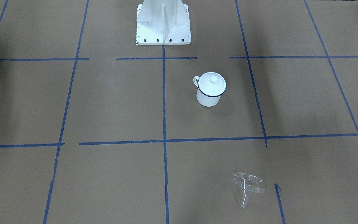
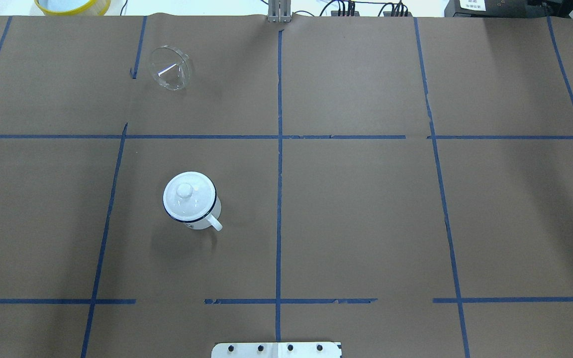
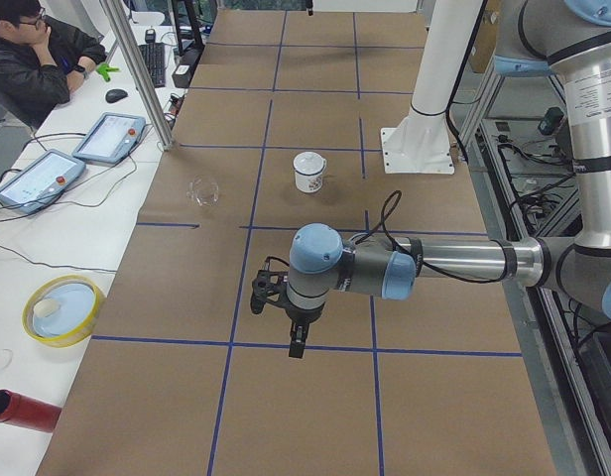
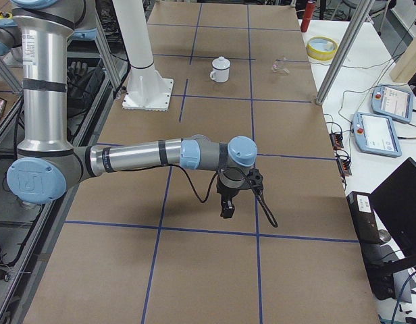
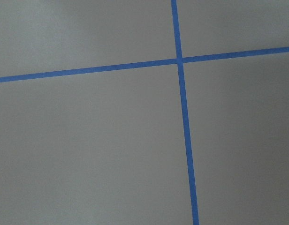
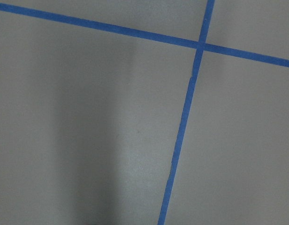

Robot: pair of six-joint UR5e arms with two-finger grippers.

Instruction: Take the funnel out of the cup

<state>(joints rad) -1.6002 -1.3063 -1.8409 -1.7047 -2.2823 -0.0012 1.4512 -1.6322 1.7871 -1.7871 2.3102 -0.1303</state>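
The clear funnel (image 1: pixel 249 183) lies on its side on the brown table, far from the robot and well apart from the cup; it also shows in the overhead view (image 2: pixel 168 68). The white enamel cup (image 1: pixel 209 97) with a dark blue rim stands upright on the robot's left half (image 2: pixel 206 220), with a white domed lid (image 2: pixel 188 195) on it. My left gripper (image 3: pixel 296 347) shows only in the exterior left view and my right gripper (image 4: pixel 226 212) only in the two exterior views. Both hang over bare table away from the cup; I cannot tell whether they are open or shut.
The robot's white base (image 1: pixel 163 25) stands at the near table edge. A yellow bowl (image 2: pixel 72 5), a red cylinder (image 3: pixel 23 410) and teach pendants (image 3: pixel 38 178) lie on the side bench beyond the table. A metal post (image 3: pixel 137 69) stands at the far edge. An operator (image 3: pixel 38 55) sits there.
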